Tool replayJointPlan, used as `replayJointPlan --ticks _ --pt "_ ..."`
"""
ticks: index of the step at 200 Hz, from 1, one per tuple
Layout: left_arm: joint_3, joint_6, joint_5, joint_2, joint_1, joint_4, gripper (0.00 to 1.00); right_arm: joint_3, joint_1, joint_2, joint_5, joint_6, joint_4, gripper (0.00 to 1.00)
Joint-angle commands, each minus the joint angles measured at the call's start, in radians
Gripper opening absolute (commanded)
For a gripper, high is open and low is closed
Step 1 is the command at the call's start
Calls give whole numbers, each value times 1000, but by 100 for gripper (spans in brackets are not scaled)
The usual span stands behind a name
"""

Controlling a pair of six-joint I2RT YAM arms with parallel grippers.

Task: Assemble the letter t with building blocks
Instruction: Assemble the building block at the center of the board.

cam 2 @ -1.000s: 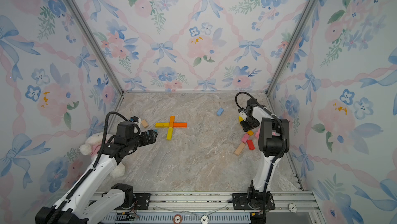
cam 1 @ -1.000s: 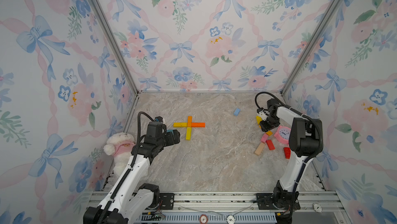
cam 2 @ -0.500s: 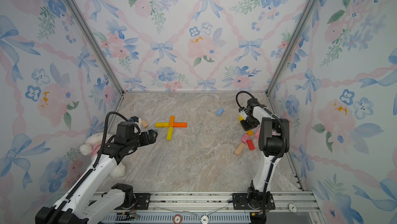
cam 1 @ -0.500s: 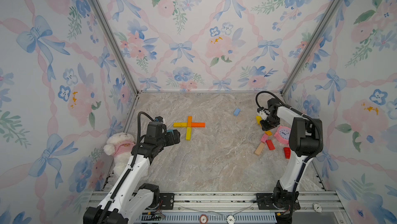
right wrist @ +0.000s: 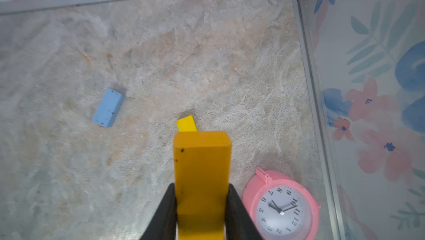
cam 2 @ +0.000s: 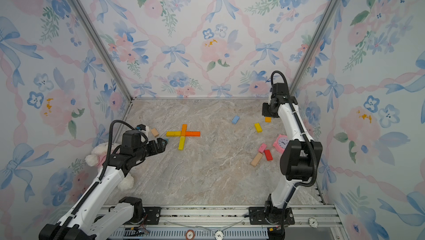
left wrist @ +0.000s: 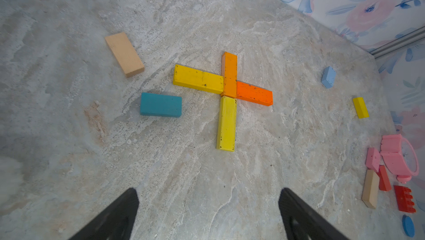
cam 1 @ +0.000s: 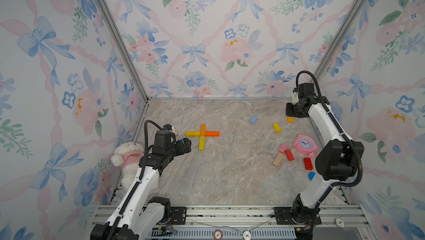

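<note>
Building blocks (cam 1: 202, 135): four lie crossed on the counter (cam 1: 230, 176), at 9 o'clock from your right fingers (right wrist: 165, 211), which clamp an amber block (right wrist: 202, 158). Left fingers (left wrist: 119, 211) gape wide, empty. Transport step, I judge; next, butt it squarely against the yellow stem (left wrist: 226, 123) at its 6 o'clock end.

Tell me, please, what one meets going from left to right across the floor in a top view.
Plush toy, cross of yellow and orange blocks, light blue block, loose yellow block, pink alarm clock.
</note>
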Motion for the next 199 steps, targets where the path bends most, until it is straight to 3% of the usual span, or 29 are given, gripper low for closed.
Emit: replayJointPlan --ticks 1,40,83,131,199 --pt "-19 -11 -3 -45 12 7 98 -85 163 -51 -58 318 -73 2" --pt "-18 -16 -88 -120 24 -19 98 -146 588 -11 7 616 14 0" --pt "-7 -17 -143 -172 22 -43 98 -39 873 174 39 850 44 0" --pt "-10 -19 -141 -208 22 -43 98 134 1018 371 20 973 75 0" --pt "-12 -19 -141 -224 24 -42 98 246 1057 507 17 999 62 0"
